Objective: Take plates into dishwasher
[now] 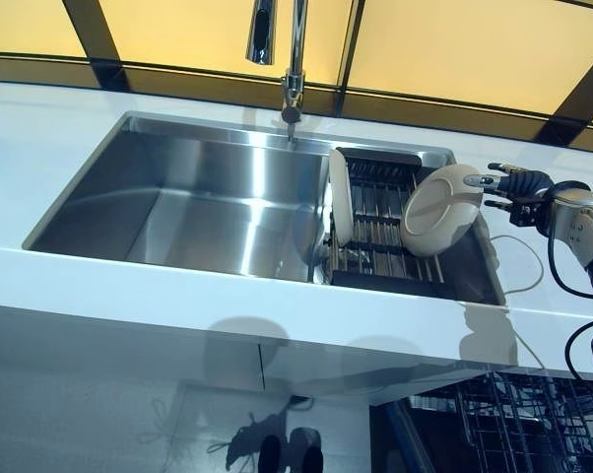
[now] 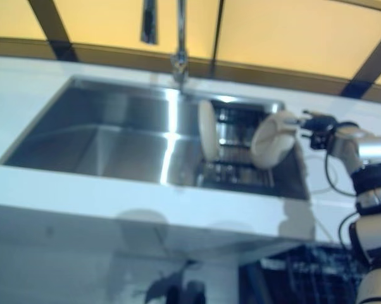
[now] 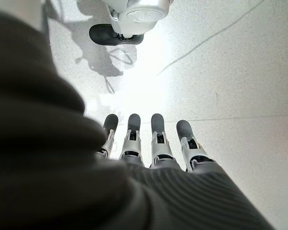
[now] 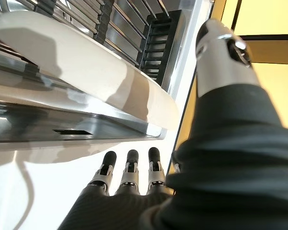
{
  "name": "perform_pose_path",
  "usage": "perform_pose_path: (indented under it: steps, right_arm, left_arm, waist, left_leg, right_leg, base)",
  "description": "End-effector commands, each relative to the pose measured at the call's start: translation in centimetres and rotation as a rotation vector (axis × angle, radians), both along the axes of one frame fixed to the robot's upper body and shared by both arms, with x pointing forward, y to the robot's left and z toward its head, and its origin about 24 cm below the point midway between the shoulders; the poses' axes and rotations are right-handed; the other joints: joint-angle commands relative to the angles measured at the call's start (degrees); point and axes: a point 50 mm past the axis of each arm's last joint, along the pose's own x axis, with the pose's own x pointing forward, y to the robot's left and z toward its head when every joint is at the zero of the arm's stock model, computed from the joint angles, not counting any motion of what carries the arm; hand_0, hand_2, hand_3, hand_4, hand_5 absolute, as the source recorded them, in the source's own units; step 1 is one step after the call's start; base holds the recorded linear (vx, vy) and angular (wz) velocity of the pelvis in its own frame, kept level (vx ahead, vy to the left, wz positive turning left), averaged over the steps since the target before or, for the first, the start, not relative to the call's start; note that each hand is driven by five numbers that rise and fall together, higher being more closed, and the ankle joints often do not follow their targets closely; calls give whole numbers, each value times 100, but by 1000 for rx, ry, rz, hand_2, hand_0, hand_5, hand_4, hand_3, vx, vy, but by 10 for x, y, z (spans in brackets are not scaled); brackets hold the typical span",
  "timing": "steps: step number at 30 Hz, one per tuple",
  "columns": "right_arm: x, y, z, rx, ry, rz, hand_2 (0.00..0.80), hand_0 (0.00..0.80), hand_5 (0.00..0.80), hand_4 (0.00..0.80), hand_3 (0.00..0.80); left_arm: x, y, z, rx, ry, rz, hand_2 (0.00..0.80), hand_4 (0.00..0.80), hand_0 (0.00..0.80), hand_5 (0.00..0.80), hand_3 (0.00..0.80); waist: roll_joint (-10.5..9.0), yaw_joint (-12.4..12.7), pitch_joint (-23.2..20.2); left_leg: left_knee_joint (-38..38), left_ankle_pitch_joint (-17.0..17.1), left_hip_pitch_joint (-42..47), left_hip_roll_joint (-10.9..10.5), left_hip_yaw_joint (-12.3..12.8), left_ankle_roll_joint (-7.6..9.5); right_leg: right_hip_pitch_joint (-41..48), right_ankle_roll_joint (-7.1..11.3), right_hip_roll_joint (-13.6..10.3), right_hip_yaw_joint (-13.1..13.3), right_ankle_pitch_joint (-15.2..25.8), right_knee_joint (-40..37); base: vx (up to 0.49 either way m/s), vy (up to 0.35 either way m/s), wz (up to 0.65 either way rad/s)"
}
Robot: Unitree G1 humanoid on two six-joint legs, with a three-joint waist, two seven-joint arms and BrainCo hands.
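Two cream round plates stand in the black sink rack [image 1: 380, 227]: one plate [image 1: 341, 195] on edge, one plate [image 1: 440, 209] tilted toward three o'clock, beside the straight-fingered right hand [image 1: 518, 187]. The left hand [image 3: 149, 143] hangs relaxed.

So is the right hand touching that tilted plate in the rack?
Cannot tell. In the left eye view the right hand meets the plate rim, but no view shows contact or gap plainly.
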Motion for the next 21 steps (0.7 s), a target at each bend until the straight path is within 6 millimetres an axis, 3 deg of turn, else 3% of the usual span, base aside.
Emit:
perform_pose_path:
  steps: [1, 21]
  right_arm:
    - [-1, -5, 7, -58, -20, -16, 0, 0, 0, 0, 0]
    - [0, -1, -5, -47, 40, 20, 0, 0, 0, 0, 0]
  left_arm:
    - [-8, 8, 1, 26, 38, -1, 0, 0, 0, 0, 0]
    - [-5, 5, 0, 18, 30, 0, 0, 0, 0, 0, 0]
  waist:
    - [2, 1, -99]
    - [28, 17, -27]
  left_leg:
    - [-16, -403, 83, 174, 137, -279]
    - [-16, -394, 28, 173, 131, -279]
  right_leg:
    - [61, 385, -176, 7, -115, -6]
    - [14, 379, -185, -22, -122, -6]
  base:
    - [0, 0, 0]
    - [0, 0, 0]
